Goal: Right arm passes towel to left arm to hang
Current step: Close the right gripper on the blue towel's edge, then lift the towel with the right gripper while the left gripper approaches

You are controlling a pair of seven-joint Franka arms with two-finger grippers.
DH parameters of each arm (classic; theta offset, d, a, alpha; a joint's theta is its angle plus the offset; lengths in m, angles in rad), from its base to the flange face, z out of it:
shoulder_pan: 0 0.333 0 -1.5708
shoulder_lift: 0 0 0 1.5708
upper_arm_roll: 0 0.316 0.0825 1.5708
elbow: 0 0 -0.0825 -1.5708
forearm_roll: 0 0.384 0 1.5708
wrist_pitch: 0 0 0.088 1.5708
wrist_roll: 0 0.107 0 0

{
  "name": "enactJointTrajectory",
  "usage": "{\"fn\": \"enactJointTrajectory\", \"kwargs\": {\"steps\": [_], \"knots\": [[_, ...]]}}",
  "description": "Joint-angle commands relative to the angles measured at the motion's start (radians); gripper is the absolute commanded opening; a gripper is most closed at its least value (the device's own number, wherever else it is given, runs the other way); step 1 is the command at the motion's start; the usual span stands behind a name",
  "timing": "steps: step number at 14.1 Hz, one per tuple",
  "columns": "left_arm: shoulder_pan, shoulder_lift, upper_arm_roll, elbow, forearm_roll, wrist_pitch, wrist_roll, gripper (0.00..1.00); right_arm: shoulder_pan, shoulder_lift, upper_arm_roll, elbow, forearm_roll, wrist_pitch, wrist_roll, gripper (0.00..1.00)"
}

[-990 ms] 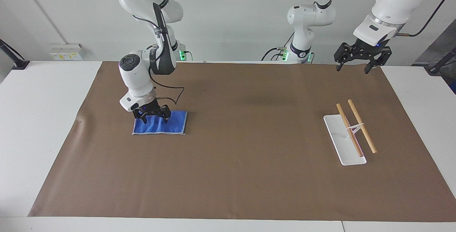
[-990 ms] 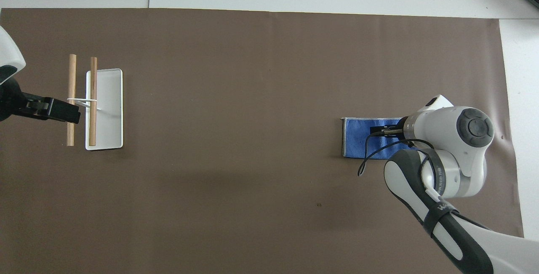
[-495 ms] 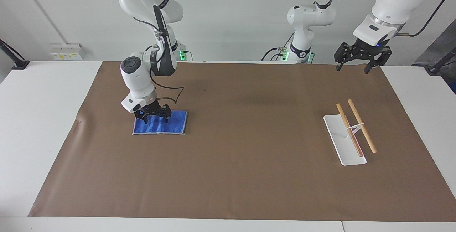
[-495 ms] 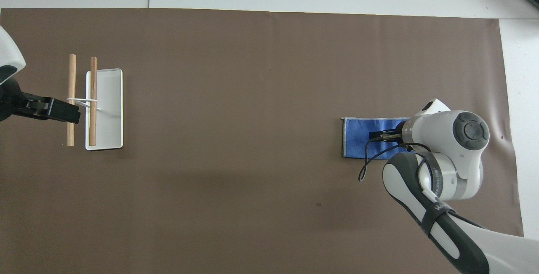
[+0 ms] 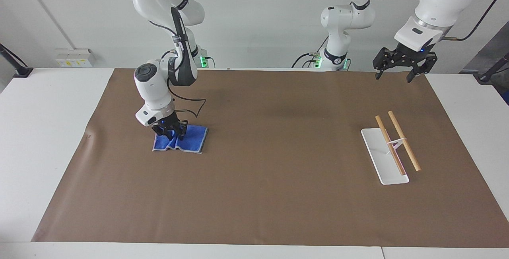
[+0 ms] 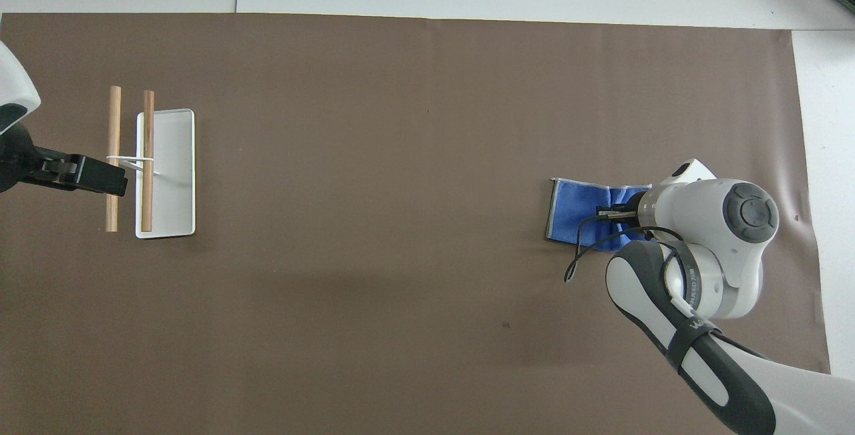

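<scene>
Towel bunches in the right claw's pinch; left claw hangs wide; no writing legible.

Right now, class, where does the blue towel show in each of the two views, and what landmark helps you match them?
Facing view: the towel lies bunched at the picture's left, under the right claw, which is closing on it.
Overhead view: the towel sits at the picture's right, partly covered by the arm.
Shared landmark: the white rack at the left arm's end.
</scene>
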Motion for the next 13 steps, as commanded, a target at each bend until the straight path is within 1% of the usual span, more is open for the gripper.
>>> {"fn": "enactJointTrajectory", "kwargs": {"steps": [1, 3, 5, 8, 11, 13], "knots": [[0.013, -0.026, -0.01, -0.026, 0.02, -0.007, -0.007, 1.0, -0.001, 0.01, 0.007, -0.001, 0.041, 0.005, -0.032, 0.0], [0.013, -0.026, -0.01, -0.026, 0.02, -0.007, -0.007, 1.0, 0.022, -0.002, 0.008, 0.036, 0.041, -0.03, -0.035, 0.0], [0.014, -0.026, -0.01, -0.026, 0.02, -0.007, -0.009, 1.0, 0.025, -0.019, 0.01, 0.106, 0.043, -0.147, -0.035, 0.0], [0.014, -0.026, -0.01, -0.026, 0.02, -0.007, -0.007, 1.0, 0.025, -0.08, 0.033, 0.157, 0.057, -0.233, -0.034, 0.0], [0.013, -0.026, -0.01, -0.026, 0.02, -0.007, -0.009, 1.0, 0.025, -0.122, 0.054, 0.225, 0.167, -0.306, -0.034, 0.0], [0.011, -0.026, -0.01, -0.026, 0.02, -0.005, -0.01, 1.0, 0.025, -0.126, 0.064, 0.313, 0.242, -0.403, -0.037, 0.0]]}}
